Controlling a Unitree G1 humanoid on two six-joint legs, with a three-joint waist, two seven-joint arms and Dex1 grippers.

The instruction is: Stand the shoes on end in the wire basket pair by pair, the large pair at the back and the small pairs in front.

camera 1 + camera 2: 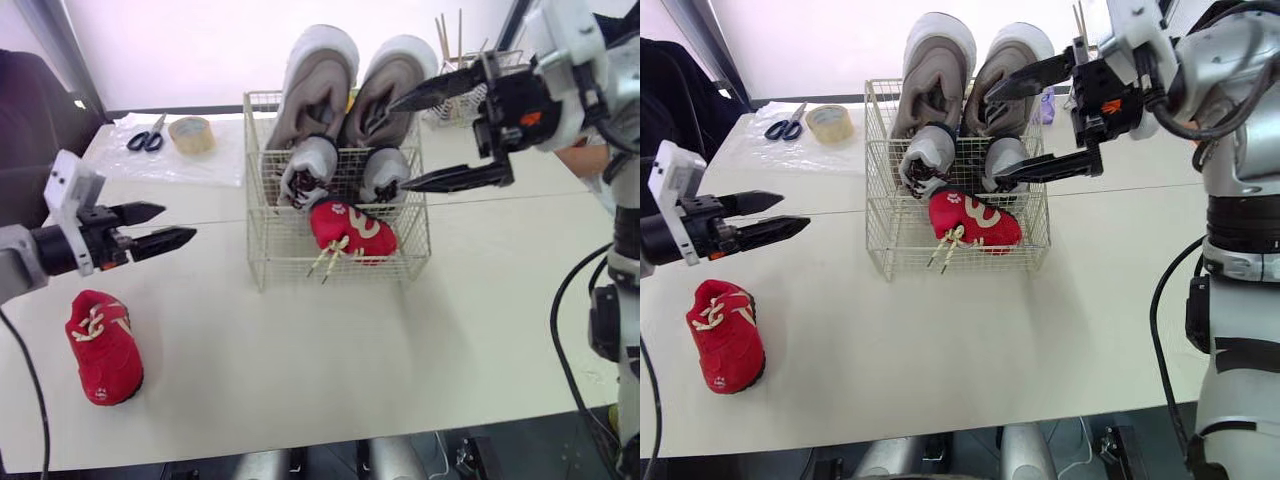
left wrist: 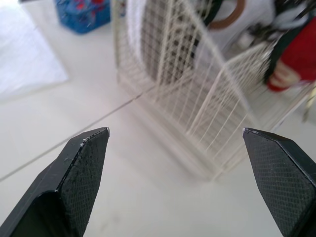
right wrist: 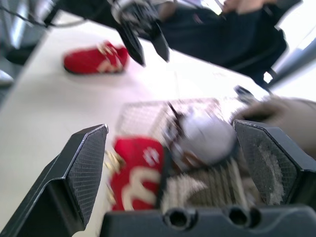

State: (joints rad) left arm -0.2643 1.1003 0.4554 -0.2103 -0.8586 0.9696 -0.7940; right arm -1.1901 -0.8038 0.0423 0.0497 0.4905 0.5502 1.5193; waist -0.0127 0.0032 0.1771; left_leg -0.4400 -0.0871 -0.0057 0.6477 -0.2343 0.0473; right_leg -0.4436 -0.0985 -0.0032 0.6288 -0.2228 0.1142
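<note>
Red shoe (image 1: 103,347) flat on table (image 1: 300,380)

Upper centre, the wire basket (image 1: 883,262) holds large grey shoes (image 1: 933,70), small grey shoes (image 1: 925,150) and a red shoe (image 1: 975,222); a second red shoe (image 1: 727,335) lies lower left.

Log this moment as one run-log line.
left gripper: open, near loose red small shoe on table | right gripper: open, over white wire basket | inside: large grey pair back, small grey pair middle, one red shoe front
</note>
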